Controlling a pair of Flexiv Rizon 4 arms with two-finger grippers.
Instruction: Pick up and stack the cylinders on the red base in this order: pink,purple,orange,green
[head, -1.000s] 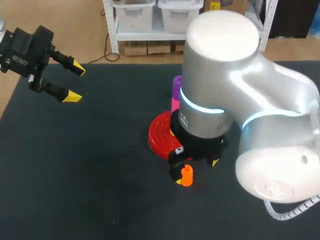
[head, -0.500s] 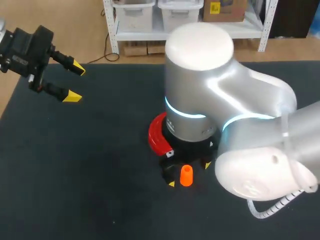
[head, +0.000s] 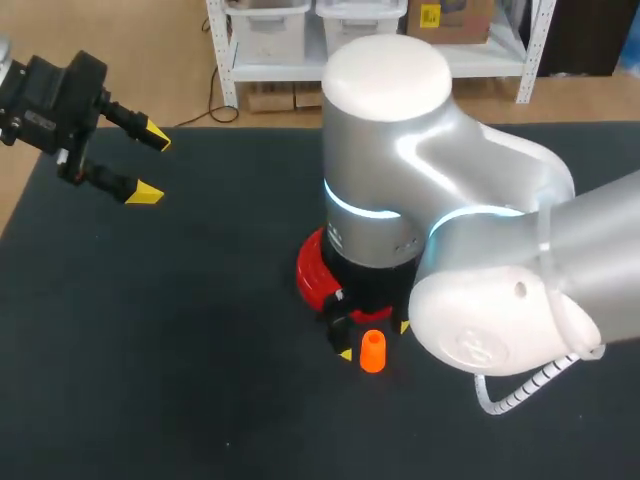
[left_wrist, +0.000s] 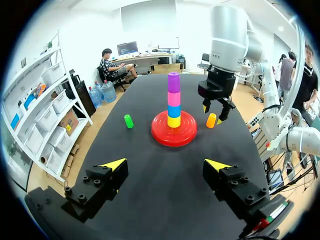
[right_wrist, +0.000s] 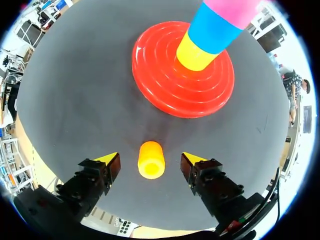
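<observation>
The red base carries a stack of yellow, blue, pink and purple cylinders. In the head view my right arm hides that stack, and only the red base's left rim shows. The orange cylinder stands upright on the mat just in front of the base. My right gripper is lowered around the orange cylinder, open, with a gap on each side. The green cylinder stands on the mat, apart from the base on the side away from the orange one. My left gripper hangs open and empty at the table's far left.
Black mat covers the table. My right arm's bulky body looms over the table's middle and the base. The mat's left half and front lie bare.
My right arm has shifted left and come down around the orange cylinder, now covering the pink and purple stack in the head view. The left arm has not moved.
</observation>
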